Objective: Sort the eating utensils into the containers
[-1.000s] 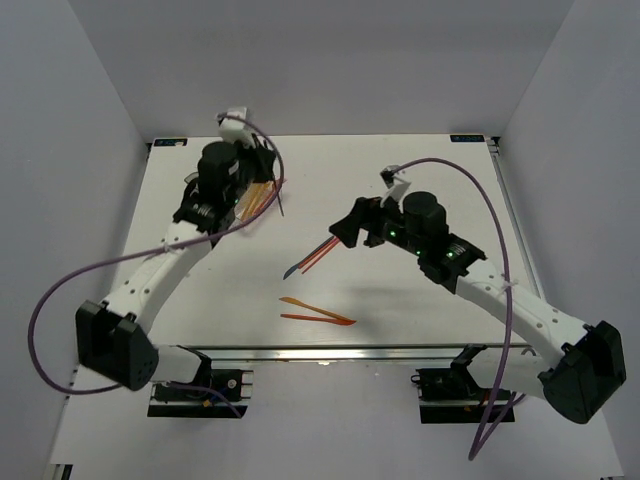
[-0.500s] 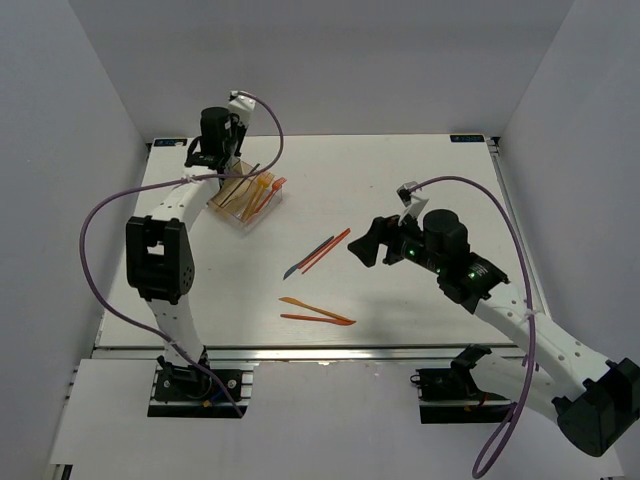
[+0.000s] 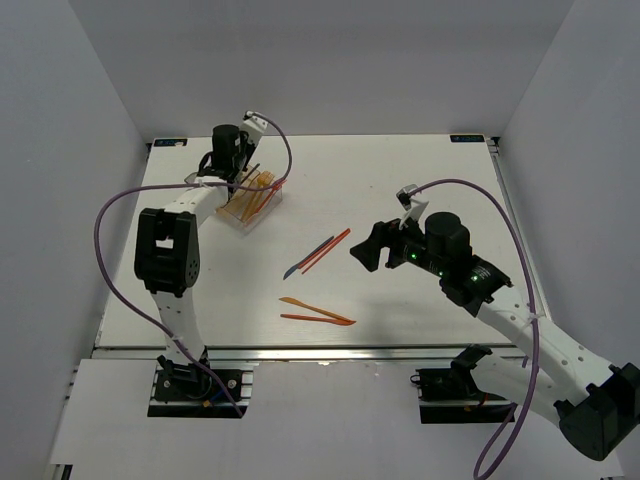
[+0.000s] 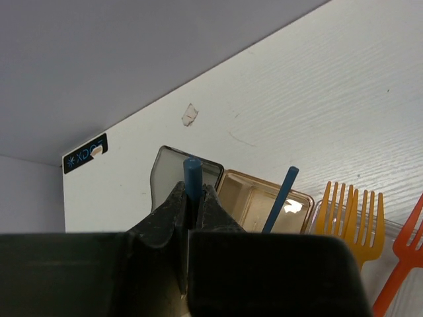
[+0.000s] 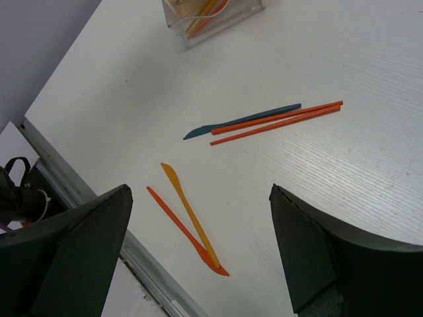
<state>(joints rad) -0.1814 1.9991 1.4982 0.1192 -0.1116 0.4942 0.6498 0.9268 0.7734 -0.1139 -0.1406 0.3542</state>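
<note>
The containers (image 3: 250, 203) stand at the far left of the table, a joined row of smoky grey (image 4: 163, 177), amber (image 4: 254, 198) and clear bins. My left gripper (image 3: 226, 172) is just above their far-left end. In the left wrist view it (image 4: 192, 193) is shut on a dark blue utensil handle (image 4: 192, 170) over the grey bin. Another blue handle (image 4: 281, 197) leans in the amber bin, and orange forks (image 4: 350, 218) stand in the clear one. My right gripper (image 3: 366, 246) is open and empty above the table. A blue knife (image 5: 241, 121) and two orange utensils (image 5: 277, 122) lie mid-table.
A yellow-orange knife (image 5: 188, 214) and a red-orange knife (image 5: 178, 224) lie crossed near the table's front edge (image 5: 86, 198). In the top view they (image 3: 315, 313) sit nearer than the mid-table group (image 3: 318, 252). The grey back wall rises right behind the bins.
The left arm has swung its wrist to the far-left end of the bins. The right gripper has drawn back to the right, away from the blue knife and orange utensils, then held still.
</note>
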